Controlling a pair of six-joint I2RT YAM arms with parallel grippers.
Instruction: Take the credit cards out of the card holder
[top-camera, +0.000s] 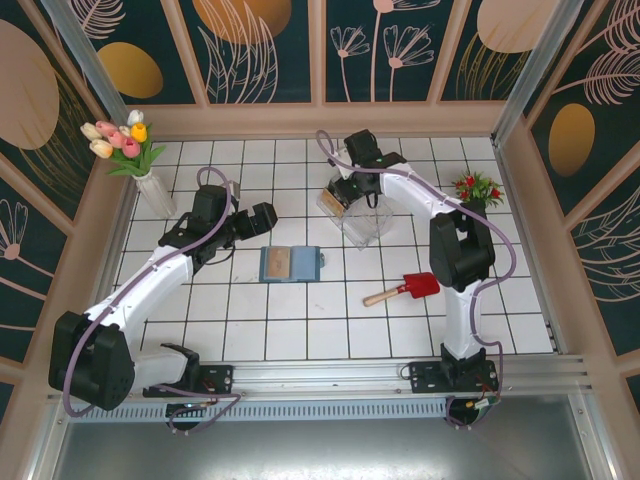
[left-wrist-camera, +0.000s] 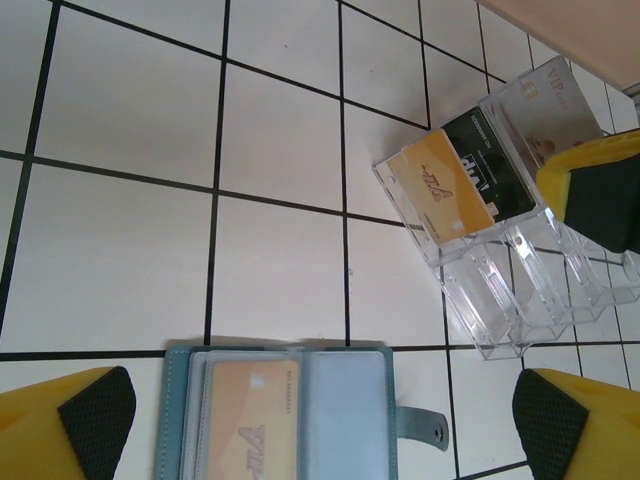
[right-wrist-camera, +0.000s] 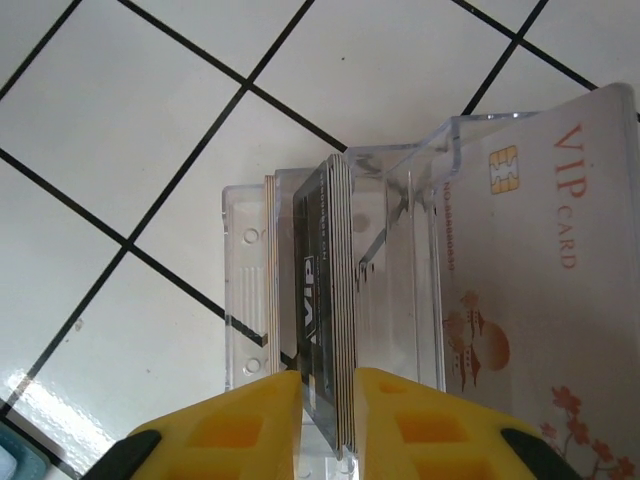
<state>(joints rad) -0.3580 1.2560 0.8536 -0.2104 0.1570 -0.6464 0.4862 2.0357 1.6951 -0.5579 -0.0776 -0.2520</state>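
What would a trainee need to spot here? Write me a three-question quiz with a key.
1. Fill in: in the top view, the tan card lies in the card holder's ____ half.
2. True or false: the left end effector is shut.
3. What is the right end effector opening over? A. red shovel B. dark card C. vase
Key: 1 left; 2 false; 3 B.

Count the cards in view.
More than 4: one tan card in the card holder; more than three in the clear box: orange card, black card with more behind it under the right gripper, pale VIP card. More may be hidden.
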